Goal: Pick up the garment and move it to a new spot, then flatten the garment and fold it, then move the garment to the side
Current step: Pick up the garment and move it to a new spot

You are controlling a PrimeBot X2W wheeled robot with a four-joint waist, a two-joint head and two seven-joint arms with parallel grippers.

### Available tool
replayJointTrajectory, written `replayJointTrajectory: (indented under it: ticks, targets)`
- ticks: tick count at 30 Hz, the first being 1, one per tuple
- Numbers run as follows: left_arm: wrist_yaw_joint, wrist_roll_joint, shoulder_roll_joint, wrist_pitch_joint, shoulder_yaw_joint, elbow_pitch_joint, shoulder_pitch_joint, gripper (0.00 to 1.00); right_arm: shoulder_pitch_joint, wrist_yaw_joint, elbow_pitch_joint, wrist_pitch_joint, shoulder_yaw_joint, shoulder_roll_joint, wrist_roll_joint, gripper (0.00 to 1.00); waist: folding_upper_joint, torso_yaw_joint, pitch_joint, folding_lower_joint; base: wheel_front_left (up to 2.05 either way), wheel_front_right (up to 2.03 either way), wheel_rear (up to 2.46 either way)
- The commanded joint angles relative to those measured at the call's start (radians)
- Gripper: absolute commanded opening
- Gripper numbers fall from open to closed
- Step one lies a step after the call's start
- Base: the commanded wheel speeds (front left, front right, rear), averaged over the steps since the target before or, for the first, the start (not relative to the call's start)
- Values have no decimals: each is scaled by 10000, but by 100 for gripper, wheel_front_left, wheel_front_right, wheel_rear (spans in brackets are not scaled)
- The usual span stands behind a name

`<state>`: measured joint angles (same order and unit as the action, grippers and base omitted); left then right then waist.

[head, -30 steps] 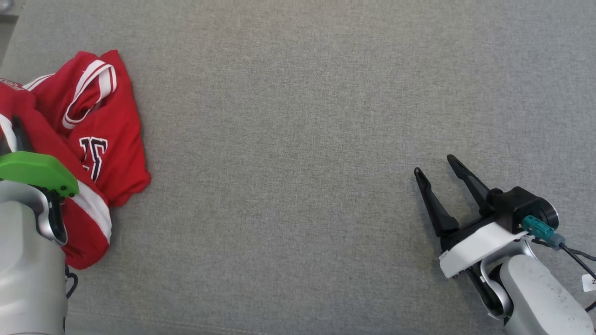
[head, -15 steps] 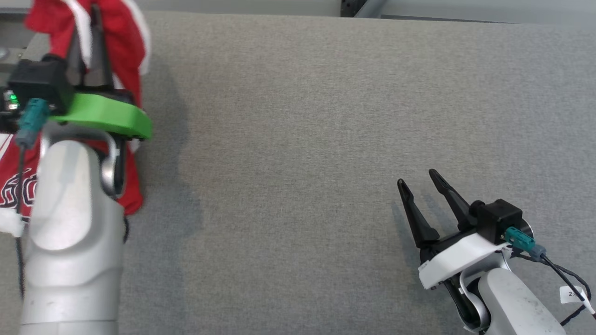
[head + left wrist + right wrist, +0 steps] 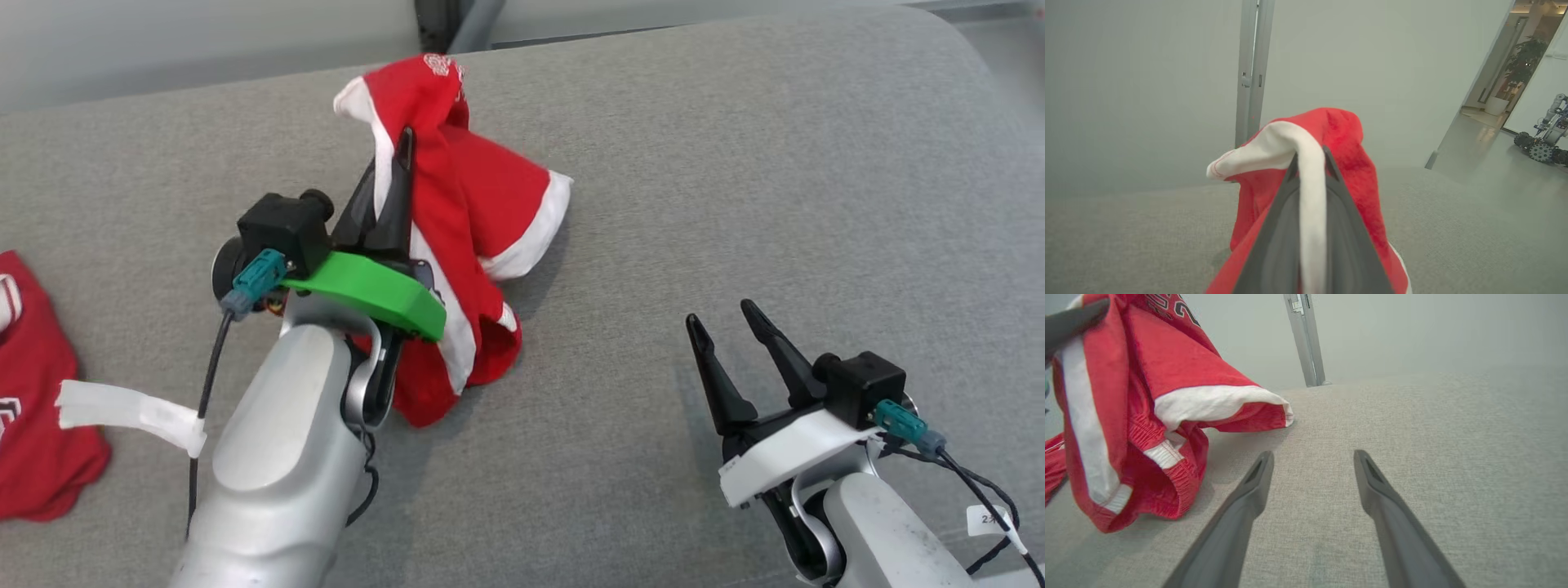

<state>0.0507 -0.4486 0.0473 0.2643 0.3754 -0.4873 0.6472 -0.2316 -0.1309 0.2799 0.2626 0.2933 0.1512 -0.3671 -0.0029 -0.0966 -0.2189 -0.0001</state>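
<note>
right gripper [image 3: 721, 314]: near right, forearm low, fingers spread wide and empty, pointing up-left.
left gripper [image 3: 403, 143]: forearm reaches forward from near left; fingers pinched together on a white stripe.
garment [image 3: 490, 188]: red, white-trimmed, hangs from the left fingers mid-surface; lower folds touch the grey cloth surface [image 3: 735, 163].
second red garment [image 3: 33, 392]: lies at the left edge.

Upper centre, the left pincer [image 3: 395, 163] grips a red fabric garment with white stripes [image 3: 482, 196] over the grey cloth-covered table [image 3: 735, 163]; lower right, the right pincer [image 3: 721, 314] rests with fingers spread, well apart
</note>
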Motion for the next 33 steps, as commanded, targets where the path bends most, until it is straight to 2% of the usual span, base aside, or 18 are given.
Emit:
replayJointTrajectory:
  ticks: [1,2,8,12,17,25,30,33]
  targets:
    - [-146,-141,70,5,-45,-212,-175,28,-29,3,25,30,-12,-18,-43,100,29,-939,-62,1,0,0,0]
    - [-263,-83,73,4,-44,-579,-266,100,-51,3,25,30,3,-42,-55,100,29,-1044,-85,1,0,0,0]
    - [-649,781,332,5,-886,-1468,-762,100,-80,3,-22,31,-77,-105,-76,100,29,-1291,-113,1,0,0,0]
    - [-741,1372,425,5,-1629,-928,-1526,100,61,3,-65,31,-196,-159,-11,100,29,-1195,139,1,0,0,0]
    - [-848,2083,446,4,-2751,372,-2916,100,299,3,-110,31,-228,-258,53,100,29,-949,603,1,0,0,0]
    - [-575,2865,193,4,-4249,2168,-5328,100,695,3,-74,31,-70,-262,2,100,29,-385,1476,1,0,0,0]
    - [-331,3096,104,4,-4593,2417,-6485,100,1067,3,5,31,64,-197,-44,100,29,228,1854,1,0,0,0]
    - [-206,3216,51,4,-4488,2405,-6823,100,1207,3,25,31,66,-148,-88,100,29,705,1894,1,0,0,0]
